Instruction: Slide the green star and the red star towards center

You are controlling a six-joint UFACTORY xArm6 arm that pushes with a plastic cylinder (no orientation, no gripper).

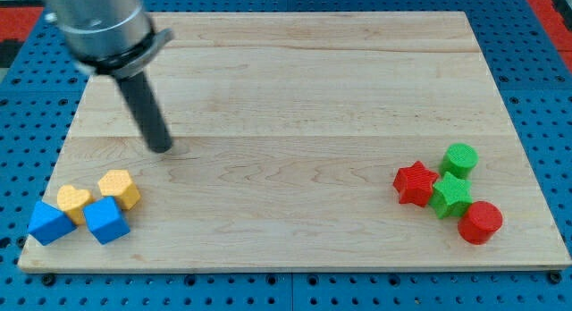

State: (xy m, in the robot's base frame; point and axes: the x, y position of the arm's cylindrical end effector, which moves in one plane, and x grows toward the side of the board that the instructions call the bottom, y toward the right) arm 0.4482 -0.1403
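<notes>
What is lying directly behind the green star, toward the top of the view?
A green cylinder sits just above the green star, seemingly touching it. The red star adjoins on the view's left. Nothing lies on top; beneath it only the wooden board, covered there.

My arm [98, 25] is blurred and cut off by the view's top edge, so I can't see above its grey collar. The red cylinder hides part of the green star behind it. The yellow heart [73, 203] is partly covered by a blue triangle and a blue cube.
</notes>
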